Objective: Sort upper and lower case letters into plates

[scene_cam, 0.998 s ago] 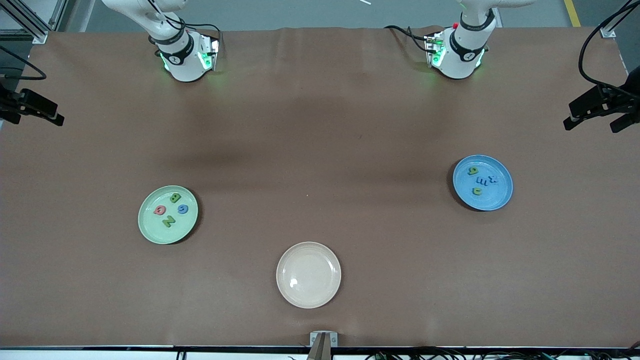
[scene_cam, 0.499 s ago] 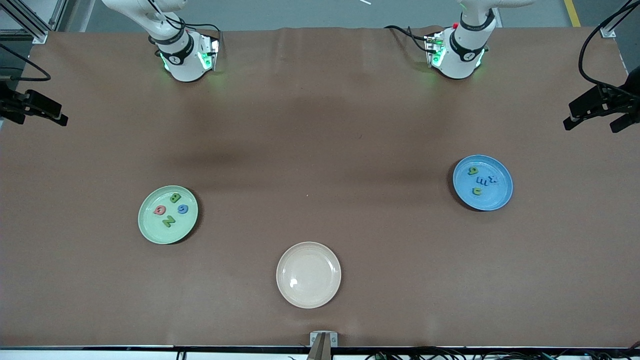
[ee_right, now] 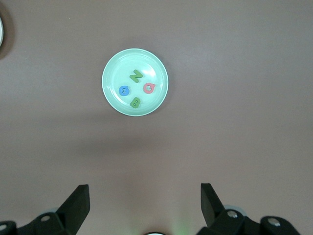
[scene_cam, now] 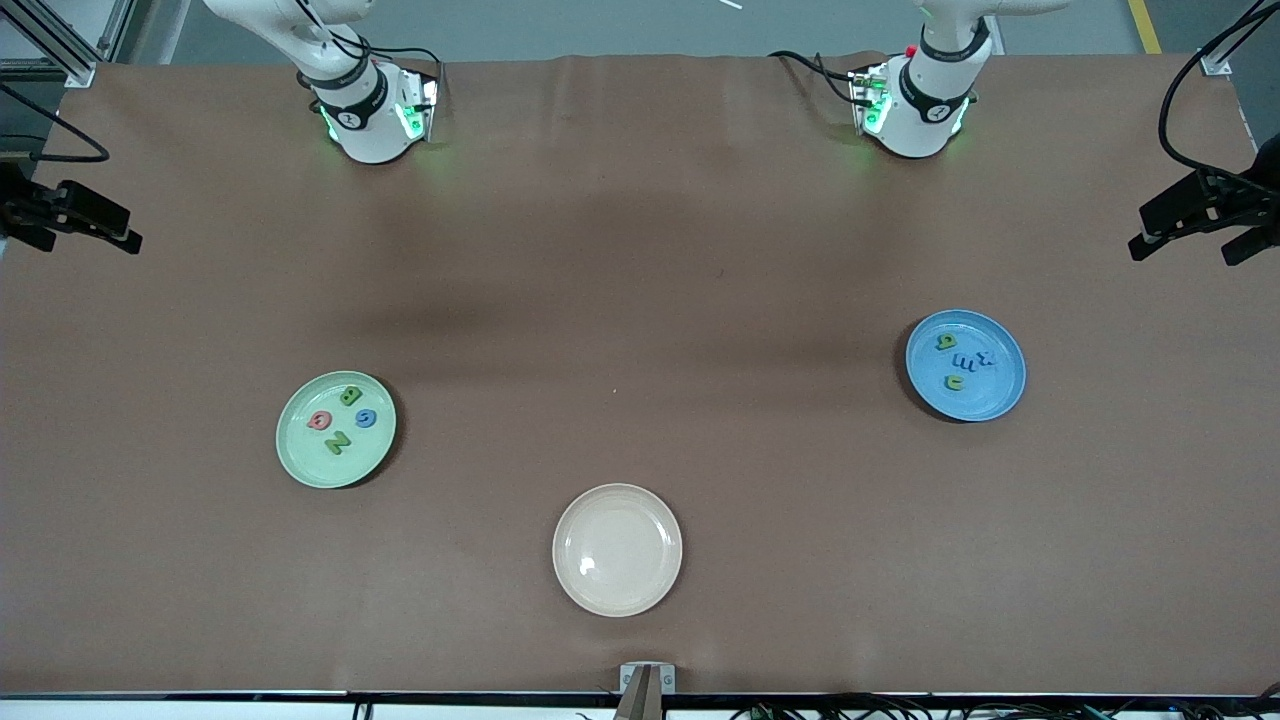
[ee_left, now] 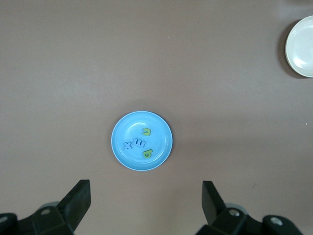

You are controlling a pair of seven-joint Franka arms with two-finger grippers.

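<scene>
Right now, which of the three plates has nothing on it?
The cream-beige plate, nearest the front camera, holds nothing. The mint green plate and the sky blue plate each hold four small letters.

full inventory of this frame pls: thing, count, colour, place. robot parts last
mint green plate: 1, pale green, toward the right arm's end of the table.
capital letters: 4 in the mint green plate; green N, green B, blue G, red Q.
sky blue plate: 1, blue, toward the left arm's end.
small letters: 4 in the sky blue plate; two green, two blue.
cream plate: 1, beige, nothing in it, nearest the front camera, mid-table.
table: 1, brown cover.
left gripper: 1, black fingers, open, high over the table, waiting.
right gripper: 1, black fingers, open, high over the table, waiting.
</scene>
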